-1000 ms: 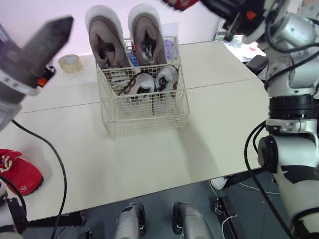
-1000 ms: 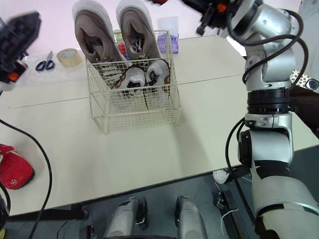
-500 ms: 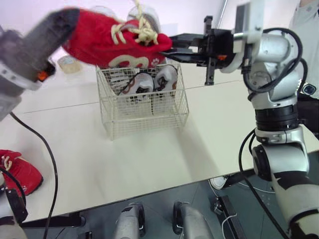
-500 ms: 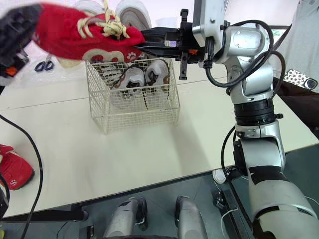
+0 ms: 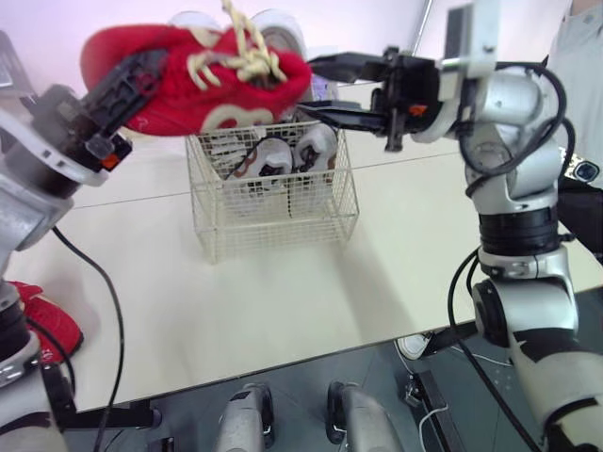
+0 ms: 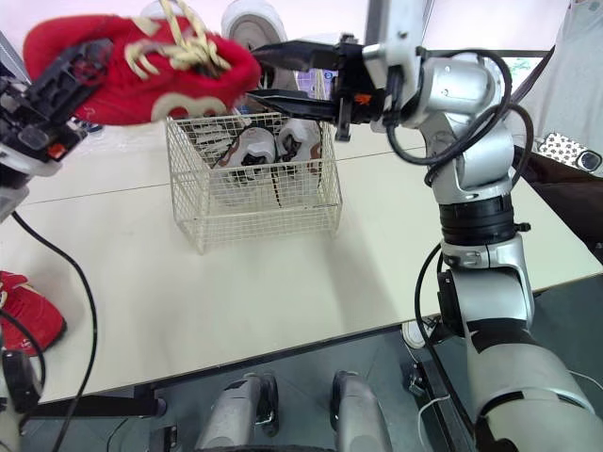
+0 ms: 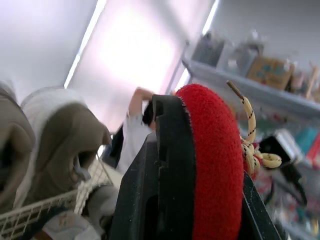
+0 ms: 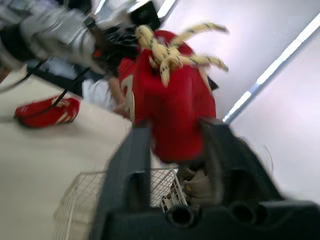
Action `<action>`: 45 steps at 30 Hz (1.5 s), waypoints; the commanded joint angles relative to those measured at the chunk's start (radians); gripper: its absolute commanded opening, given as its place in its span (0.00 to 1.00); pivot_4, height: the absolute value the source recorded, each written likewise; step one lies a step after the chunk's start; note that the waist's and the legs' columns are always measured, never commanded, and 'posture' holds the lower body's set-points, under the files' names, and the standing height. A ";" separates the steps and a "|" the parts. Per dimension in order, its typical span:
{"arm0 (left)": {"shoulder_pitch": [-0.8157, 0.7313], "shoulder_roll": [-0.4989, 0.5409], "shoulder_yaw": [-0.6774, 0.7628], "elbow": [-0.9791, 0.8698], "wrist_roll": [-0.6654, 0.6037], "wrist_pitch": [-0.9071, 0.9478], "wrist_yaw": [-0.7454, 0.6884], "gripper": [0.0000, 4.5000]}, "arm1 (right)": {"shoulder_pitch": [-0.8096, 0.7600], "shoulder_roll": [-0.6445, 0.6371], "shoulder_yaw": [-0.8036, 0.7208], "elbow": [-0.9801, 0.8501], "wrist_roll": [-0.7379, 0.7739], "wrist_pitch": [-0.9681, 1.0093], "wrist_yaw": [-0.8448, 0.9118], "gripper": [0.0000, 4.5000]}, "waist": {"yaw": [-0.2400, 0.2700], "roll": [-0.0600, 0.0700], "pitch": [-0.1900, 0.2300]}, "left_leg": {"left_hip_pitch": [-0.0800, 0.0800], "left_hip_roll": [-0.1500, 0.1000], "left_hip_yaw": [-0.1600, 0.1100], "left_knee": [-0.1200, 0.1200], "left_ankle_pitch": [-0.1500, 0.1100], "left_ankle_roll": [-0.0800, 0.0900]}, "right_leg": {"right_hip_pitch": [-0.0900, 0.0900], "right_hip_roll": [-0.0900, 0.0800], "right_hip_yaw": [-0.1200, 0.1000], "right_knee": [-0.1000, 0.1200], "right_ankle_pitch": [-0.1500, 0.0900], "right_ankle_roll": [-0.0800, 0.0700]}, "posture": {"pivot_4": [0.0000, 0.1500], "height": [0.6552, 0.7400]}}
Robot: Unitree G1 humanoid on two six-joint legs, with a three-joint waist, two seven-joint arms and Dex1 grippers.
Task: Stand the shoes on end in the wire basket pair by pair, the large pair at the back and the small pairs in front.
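Observation:
A red shoe (image 5: 207, 89) with cream laces hangs in the air over the wire basket (image 5: 273, 217). My left gripper (image 5: 132, 80) is shut on its toe end, one black finger (image 7: 170, 165) pressed flat against the red fabric. My right gripper (image 5: 316, 88) stands open, its two fingers spread above and below the heel. In the basket two large taupe shoes (image 7: 55, 130) stand on end at the back, and a small white-and-brown pair (image 5: 292, 151) stands in front. The other red shoe (image 5: 38, 320) lies on the table at the far left.
The basket stands on a cream table (image 5: 396, 245), whose front edge runs below it. A person in a grey shirt (image 5: 579, 47) stands at the far right. Purple items (image 5: 325, 89) sit behind the basket.
The right gripper brought the red shoe down over the basket, then opened around its heel. The left gripper closed on the toe end, and the shoe shifted a little left.

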 commanded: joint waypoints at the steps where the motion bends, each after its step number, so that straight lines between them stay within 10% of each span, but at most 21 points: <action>1: -0.034 -0.092 0.045 -0.057 -0.018 -0.136 0.119 0.05 | 0.035 0.072 -0.152 -0.076 0.248 0.249 -0.216 0.87 | 0.000 0.000 0.000 | 0.000 0.000 0.000 0.000 0.000 0.000 | 0.000 0.000 0.000 0.000 0.000 0.000 | 1.00 1.00; 10: -0.112 -0.353 -0.136 -0.092 0.288 -0.300 0.145 0.05 | 0.134 0.567 -0.227 -0.235 0.618 0.380 -0.831 0.99 | 0.000 0.000 0.000 | 0.002 0.001 -0.002 0.000 0.002 -0.001 | 0.002 0.004 0.000 0.002 0.004 0.002 | 1.00 1.00; 24: -0.052 -0.491 -0.222 -0.169 0.384 -0.316 0.097 0.05 | 0.014 0.701 -0.146 -0.097 0.499 0.187 -0.809 0.99 | -0.006 0.000 0.000 | 0.000 0.001 -0.003 0.000 0.001 -0.001 | 0.002 0.005 0.000 -0.002 0.003 0.000 | 1.00 1.00; 33: -0.019 -0.488 -0.229 -0.191 0.407 -0.312 0.123 0.05 | -0.022 0.698 -0.144 -0.079 0.513 0.179 -0.751 0.24 | -0.003 0.000 0.000 | 0.000 0.001 -0.004 0.000 0.001 -0.001 | 0.003 0.004 0.000 -0.003 0.001 0.003 | 1.00 1.00; 40: 0.058 -0.384 -0.250 -0.223 0.491 -0.235 0.125 0.73 | -0.079 0.566 -0.159 -0.066 0.455 0.180 -0.662 0.16 | -0.003 0.000 0.000 | -0.001 0.002 -0.004 -0.001 0.001 -0.001 | 0.001 0.005 0.000 -0.003 0.001 0.003 | 1.00 1.00; 45: 0.244 -0.149 -0.259 -0.380 0.551 -0.105 0.056 0.73 | -0.113 0.229 -0.138 0.030 0.341 0.216 -0.346 0.16 | 0.000 0.001 0.000 | -0.001 0.001 -0.003 -0.002 0.001 -0.002 | 0.001 0.004 0.000 -0.006 0.000 0.002 | 1.00 1.00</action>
